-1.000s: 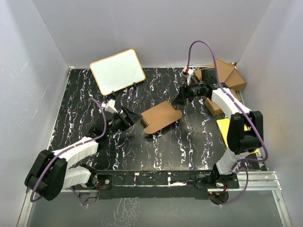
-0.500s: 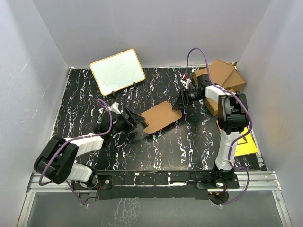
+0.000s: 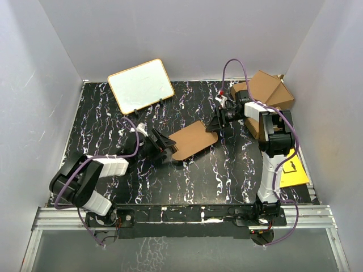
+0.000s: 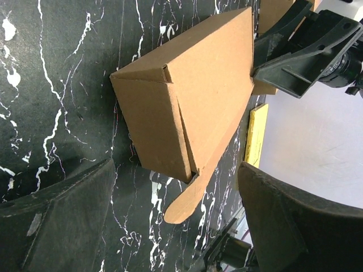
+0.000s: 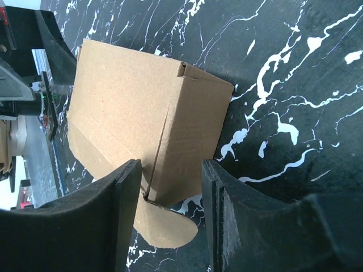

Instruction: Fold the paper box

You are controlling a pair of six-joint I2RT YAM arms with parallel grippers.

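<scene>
Brown paper box (image 3: 193, 140) lies mid-table between two robot grippers.
On the black marbled table (image 3: 108, 113), the left gripper (image 3: 165, 147) faces one end of the box, its jaws spread wide and holding nothing. The right gripper (image 3: 217, 122) straddles the opposite end with jaws drawn narrow (whether they actually pinch the cardboard cannot be told). A rounded flap (image 4: 181, 207) juts from one side. A whiteboard (image 3: 140, 85) stands behind.

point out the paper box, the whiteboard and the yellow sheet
paper box (image 3: 191, 139), top view, middle of its upper face
whiteboard (image 3: 140, 86), top view, middle of its white surface
yellow sheet (image 3: 298, 177), top view, its visible yellow part
</scene>
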